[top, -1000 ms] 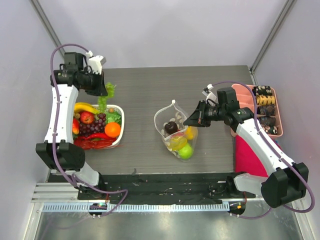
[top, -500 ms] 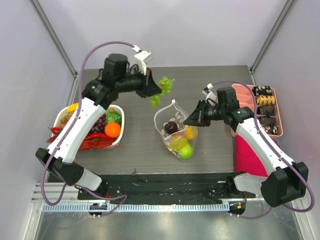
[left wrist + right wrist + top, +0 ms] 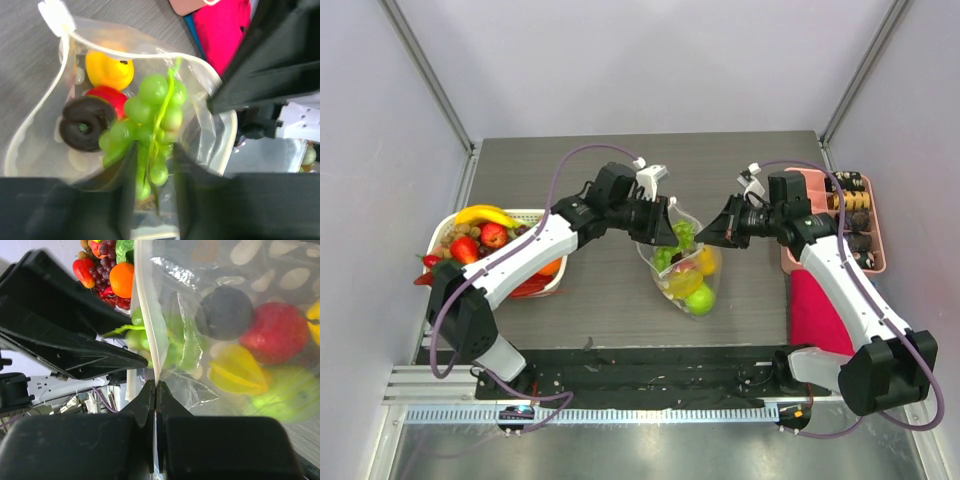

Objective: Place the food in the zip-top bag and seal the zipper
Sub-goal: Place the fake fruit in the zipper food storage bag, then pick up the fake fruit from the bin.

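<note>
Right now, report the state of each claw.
Left claw: opening, letting go of the green toy grape bunch.
Right claw: closed, pinching the rim of the clear white-dotted plastic zip-top bag.

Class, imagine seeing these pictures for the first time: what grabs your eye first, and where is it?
A green grape bunch is being let go by the left gripper in the open mouth of the zip-top bag at the centre, above bright fruit inside. The right gripper pinches the bag's rim, and a white basket of fruit sits at the left.
</note>
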Robot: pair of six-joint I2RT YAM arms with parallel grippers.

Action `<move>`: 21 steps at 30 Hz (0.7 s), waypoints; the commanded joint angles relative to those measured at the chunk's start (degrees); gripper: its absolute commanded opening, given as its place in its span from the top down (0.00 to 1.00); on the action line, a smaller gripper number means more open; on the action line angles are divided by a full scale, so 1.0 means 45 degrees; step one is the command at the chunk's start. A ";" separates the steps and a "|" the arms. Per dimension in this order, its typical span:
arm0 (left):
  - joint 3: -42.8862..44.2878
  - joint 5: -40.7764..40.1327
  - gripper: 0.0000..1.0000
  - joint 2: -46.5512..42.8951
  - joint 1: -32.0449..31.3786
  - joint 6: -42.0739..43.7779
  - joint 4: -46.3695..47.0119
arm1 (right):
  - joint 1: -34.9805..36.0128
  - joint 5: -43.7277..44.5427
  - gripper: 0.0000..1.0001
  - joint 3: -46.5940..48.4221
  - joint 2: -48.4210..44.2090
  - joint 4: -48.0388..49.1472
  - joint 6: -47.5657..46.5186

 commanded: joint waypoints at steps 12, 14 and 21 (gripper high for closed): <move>0.3730 0.1081 0.07 -0.1328 0.4327 0.6569 -0.8157 | -0.0066 -0.0529 0.99 -0.0015 -0.1001 0.0062 -0.0265; 0.3946 -0.0029 0.06 -0.1465 0.5077 0.8913 -0.9766 | -0.0047 -0.0451 0.99 -0.0093 -0.1040 0.0004 -0.0363; 0.2307 -0.3116 0.02 -0.1915 0.6780 1.3194 -1.2427 | -0.0066 -0.0217 0.99 -0.0464 -0.0962 -0.0075 -0.0714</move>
